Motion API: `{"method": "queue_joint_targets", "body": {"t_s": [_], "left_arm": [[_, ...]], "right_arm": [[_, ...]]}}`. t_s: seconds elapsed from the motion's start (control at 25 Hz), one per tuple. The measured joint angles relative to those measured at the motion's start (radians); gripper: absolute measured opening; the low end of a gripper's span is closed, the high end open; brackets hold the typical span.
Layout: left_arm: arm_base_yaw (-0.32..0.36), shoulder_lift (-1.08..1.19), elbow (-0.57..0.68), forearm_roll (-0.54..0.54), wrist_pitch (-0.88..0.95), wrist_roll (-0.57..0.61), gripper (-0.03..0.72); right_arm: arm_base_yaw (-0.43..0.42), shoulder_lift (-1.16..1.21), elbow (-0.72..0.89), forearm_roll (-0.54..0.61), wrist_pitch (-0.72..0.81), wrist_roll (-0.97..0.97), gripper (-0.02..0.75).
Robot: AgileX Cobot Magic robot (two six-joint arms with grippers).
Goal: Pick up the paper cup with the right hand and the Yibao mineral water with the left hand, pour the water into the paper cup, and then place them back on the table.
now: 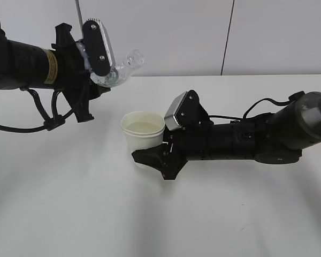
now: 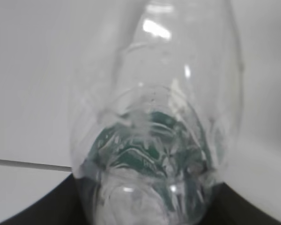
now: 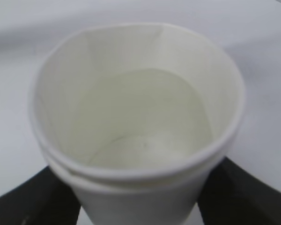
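The Yibao mineral water [image 1: 119, 68] is a clear bottle with a green label. It lies tilted in the air at the upper left, its open neck pointing right, up and left of the paper cup. My left gripper [image 1: 102, 79] is shut on it. In the left wrist view the bottle [image 2: 154, 117] fills the frame between the black fingers [image 2: 23, 213]. The paper cup [image 1: 143, 131] stands upright mid-table with water in it, and my right gripper [image 1: 152, 155] is shut on its lower wall. The right wrist view looks into the cup [image 3: 136, 117] between dark fingers [image 3: 28, 201]. Whether the cup touches the table [image 1: 69, 209] I cannot tell.
A white wall with a dark vertical seam [image 1: 227, 37] runs behind the table. Black cables [image 1: 43, 115] hang under the left arm, and another cable [image 1: 257, 104] loops over the right arm, which lies low across the table's right side.
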Motion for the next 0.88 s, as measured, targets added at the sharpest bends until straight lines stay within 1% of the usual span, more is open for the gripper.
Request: {"method": "queue_joint_targets", "body": {"t_s": [0.04,0.16,0.28,0.36,0.48,0.56,0.76,0.88], "left_arm": [[0.0,0.0,0.004,-0.055,-0.006,-0.003,0.347],[0.0,0.0,0.047,-0.17,-0.05,-0.01,0.344],[0.003,0.0,0.092,-0.234,-0.109,-0.01,0.344],[0.019,0.0,0.107,-0.283,-0.174,-0.014,0.344],[0.054,0.0,0.11,-0.396,-0.236,-0.034,0.344],[0.075,0.0,0.124,-0.448,-0.277,-0.042,0.344],[0.095,0.0,0.202,-0.482,-0.416,-0.044,0.344],[0.12,0.0,0.251,-0.538,-0.482,-0.044,0.344]], "right_arm": [[0.0,0.0,0.0,0.003,0.0,0.0,0.521],[-0.009,0.0,0.0,0.009,0.0,0.0,0.521],[-0.023,0.0,0.0,0.012,0.0,0.0,0.521],[-0.029,0.0,0.0,0.012,0.0,0.0,0.521],[-0.033,0.0,0.0,0.012,0.0,0.0,0.521],[-0.033,0.0,0.0,0.014,0.0,0.0,0.521],[-0.037,0.0,0.0,0.014,0.0,0.0,0.521],[-0.045,0.0,0.0,0.014,0.0,0.0,0.521]]}}
